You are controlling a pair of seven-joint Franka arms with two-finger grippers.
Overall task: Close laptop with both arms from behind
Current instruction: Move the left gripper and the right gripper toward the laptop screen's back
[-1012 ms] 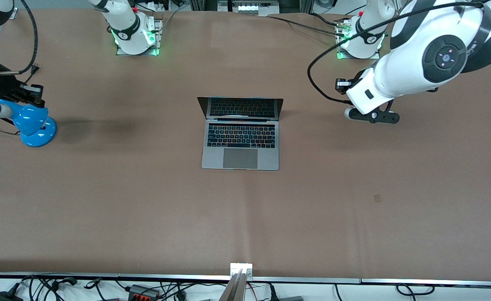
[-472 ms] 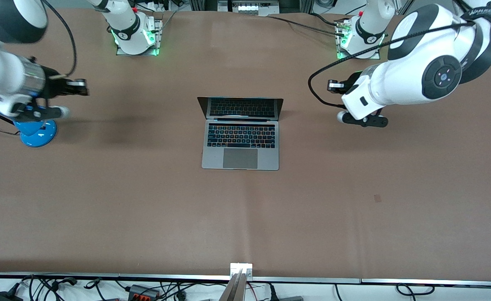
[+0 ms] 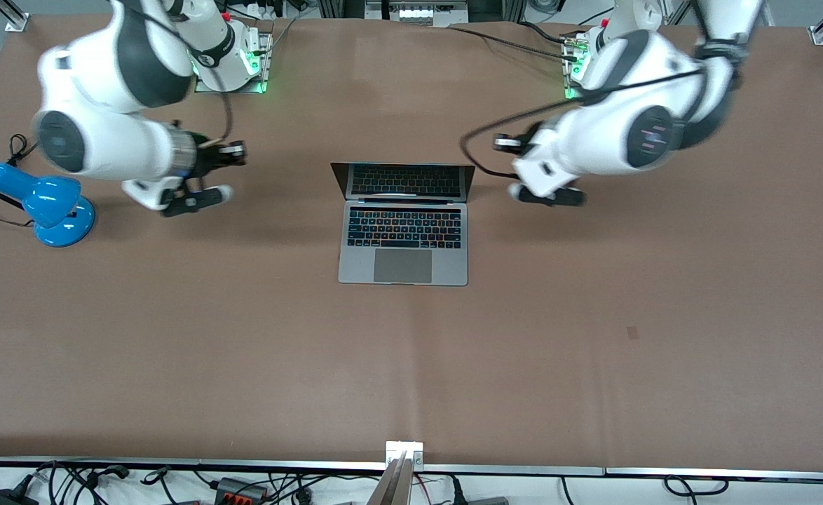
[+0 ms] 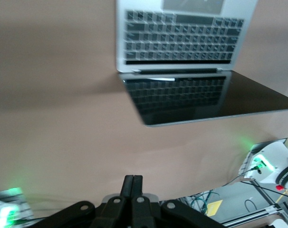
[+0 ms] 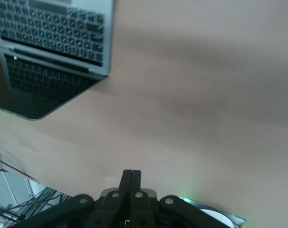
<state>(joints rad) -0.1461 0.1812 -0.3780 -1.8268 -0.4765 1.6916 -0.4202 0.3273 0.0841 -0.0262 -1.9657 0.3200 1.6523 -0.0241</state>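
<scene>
The silver-grey laptop lies open at the middle of the table, its dark screen upright on the side toward the arms' bases. My left gripper is shut and empty, above the table beside the screen, toward the left arm's end. My right gripper is shut and empty, above the table between the blue lamp and the laptop. The left wrist view shows its closed gripper and the laptop. The right wrist view shows its closed gripper and a corner of the laptop.
A blue desk lamp with a black cord stands at the right arm's end of the table. The two arm bases with green lights sit along the edge farthest from the front camera. Brown table spreads around the laptop.
Both arms have swung inward toward the laptop. The right gripper has left the lamp and come well toward the laptop; the left gripper has come close beside the screen. The laptop has not moved.
</scene>
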